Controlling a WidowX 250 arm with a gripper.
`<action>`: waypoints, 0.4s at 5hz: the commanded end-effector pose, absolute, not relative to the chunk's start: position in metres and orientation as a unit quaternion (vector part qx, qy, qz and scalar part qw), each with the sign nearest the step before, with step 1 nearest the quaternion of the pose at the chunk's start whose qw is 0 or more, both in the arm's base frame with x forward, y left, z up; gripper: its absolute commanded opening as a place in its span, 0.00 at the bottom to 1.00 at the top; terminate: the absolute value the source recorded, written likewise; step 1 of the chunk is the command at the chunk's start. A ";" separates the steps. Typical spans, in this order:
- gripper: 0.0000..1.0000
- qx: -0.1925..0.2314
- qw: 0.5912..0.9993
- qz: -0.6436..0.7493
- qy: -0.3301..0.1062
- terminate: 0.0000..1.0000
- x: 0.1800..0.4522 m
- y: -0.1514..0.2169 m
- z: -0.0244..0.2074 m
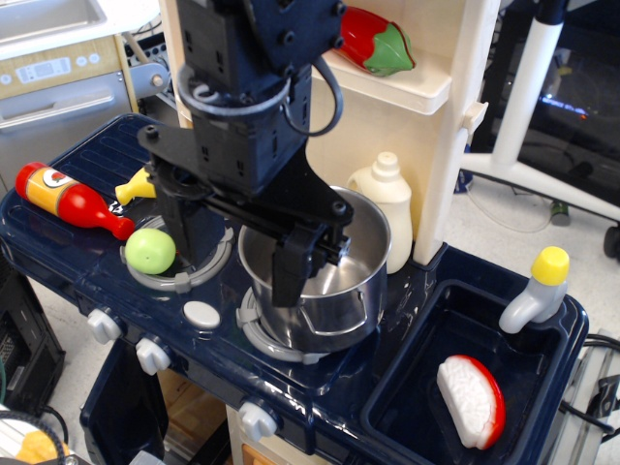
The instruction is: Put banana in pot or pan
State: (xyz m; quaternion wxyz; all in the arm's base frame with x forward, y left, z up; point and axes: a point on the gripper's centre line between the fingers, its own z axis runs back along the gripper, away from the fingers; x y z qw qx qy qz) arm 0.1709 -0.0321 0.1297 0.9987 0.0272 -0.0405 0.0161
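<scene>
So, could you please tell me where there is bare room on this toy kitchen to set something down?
The sink floor left of the red-and-white slice is bare. The stovetop is crowded: gripper over the pot, green apple on the left burner, ketchup bottle behind.

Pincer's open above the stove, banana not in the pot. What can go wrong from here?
1. The pincer hangs open and empty, one finger close to the pot rim; a sideways move might knock the pot.
2. The banana is mostly hidden behind the arm, near the green apple; a wrong grasp seems possible.
</scene>
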 end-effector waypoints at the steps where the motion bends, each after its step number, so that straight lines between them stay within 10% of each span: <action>1: 1.00 0.027 0.999 0.016 -0.041 0.00 0.171 -0.032 0.130; 2: 1.00 0.097 0.994 -0.025 -0.044 0.00 0.190 0.009 0.144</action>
